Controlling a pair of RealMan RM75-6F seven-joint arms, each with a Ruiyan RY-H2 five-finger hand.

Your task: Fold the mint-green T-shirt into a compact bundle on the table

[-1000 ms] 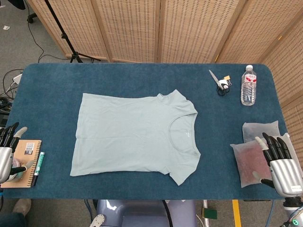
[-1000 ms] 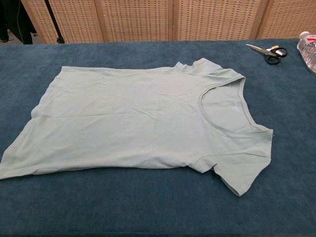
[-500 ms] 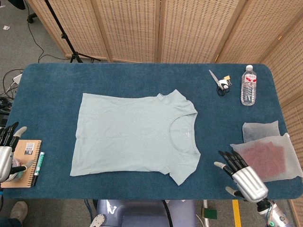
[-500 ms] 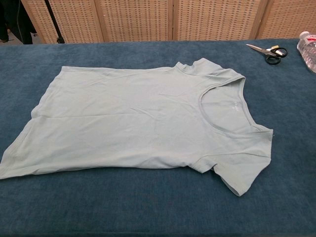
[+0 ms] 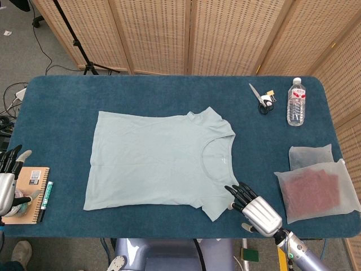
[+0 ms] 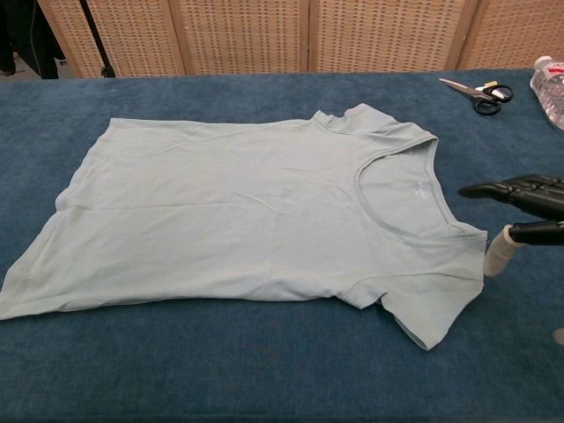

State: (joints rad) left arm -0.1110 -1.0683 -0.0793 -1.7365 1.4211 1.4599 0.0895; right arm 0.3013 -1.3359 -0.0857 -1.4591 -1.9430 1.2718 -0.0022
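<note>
Right hand [image 5: 255, 208] has swept left from the pouches to the near sleeve, fingers spread, holding nothing. Left hand [image 5: 8, 179] waits at the worktop's [image 5: 62, 96] left edge, fingers apart. Mint-green T-shirt [image 5: 158, 161] lies flat mid-worktop, collar right. Judged light, limp, prone to wrinkling: pinch at sleeve or shoulder seam.

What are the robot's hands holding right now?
Nothing. The right hand is open beside the T-shirt's near sleeve, and the left hand is open by the notebook.

Mint-green T-shirt [image 5: 158, 158], deep-blue table [image 5: 67, 101], black-fingered silver right robot hand [image 5: 254, 208]
</note>
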